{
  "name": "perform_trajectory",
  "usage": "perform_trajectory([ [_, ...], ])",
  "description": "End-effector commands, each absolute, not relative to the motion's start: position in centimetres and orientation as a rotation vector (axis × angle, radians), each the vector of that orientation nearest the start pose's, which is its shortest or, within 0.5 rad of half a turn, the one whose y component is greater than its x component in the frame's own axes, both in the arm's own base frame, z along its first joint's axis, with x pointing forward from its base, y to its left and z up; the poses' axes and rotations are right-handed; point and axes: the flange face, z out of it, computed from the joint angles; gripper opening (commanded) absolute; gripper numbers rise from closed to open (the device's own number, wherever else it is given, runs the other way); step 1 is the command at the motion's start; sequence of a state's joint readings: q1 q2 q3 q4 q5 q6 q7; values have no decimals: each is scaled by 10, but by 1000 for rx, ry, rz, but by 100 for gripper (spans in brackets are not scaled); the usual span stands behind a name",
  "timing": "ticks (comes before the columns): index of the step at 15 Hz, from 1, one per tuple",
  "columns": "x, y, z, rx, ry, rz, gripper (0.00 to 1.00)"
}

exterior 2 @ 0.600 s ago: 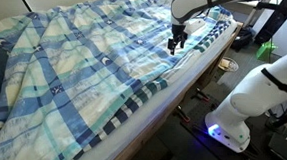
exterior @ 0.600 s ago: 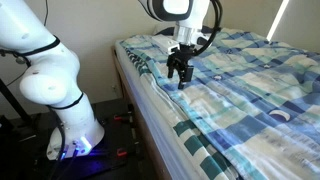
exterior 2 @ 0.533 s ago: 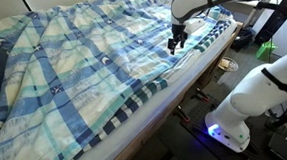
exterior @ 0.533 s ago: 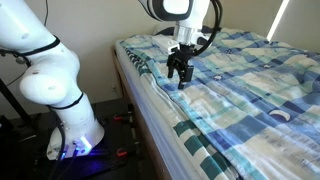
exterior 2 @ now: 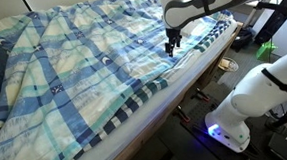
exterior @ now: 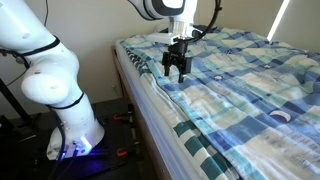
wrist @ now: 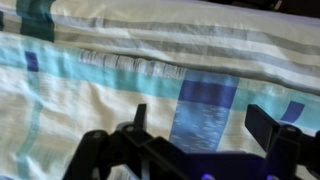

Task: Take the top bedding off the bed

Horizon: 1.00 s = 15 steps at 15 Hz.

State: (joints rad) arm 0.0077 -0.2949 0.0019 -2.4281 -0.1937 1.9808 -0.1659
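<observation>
The gripper [exterior: 176, 74] hung over the plaid quilt [exterior 2: 75, 56] near the bed's [exterior: 193, 143] edge. In the wrist view its fingers [wrist: 139, 116] stood apart, holding nothing. The quilt lay spread across the mattress.

White rounded arm [exterior: 45, 75], black joint bands, black jaws, blue-lit base [exterior: 76, 146]

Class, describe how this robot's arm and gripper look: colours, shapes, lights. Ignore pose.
The arm is glossy white, built of bulbous rounded segments on a flared white base that glows blue-violet at its foot. The gripper is black and angular, with two slim jaws.
</observation>
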Motion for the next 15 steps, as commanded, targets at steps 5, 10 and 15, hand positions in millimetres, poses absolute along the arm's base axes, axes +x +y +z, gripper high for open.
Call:
perform_trajectory([
  [5, 419, 9, 432, -3238, -966, 291, 100],
  [10, 423, 4, 434, -3213, -1074, 282, 100],
  [15, 421, 10, 435, -3196, -1146, 271, 100],
])
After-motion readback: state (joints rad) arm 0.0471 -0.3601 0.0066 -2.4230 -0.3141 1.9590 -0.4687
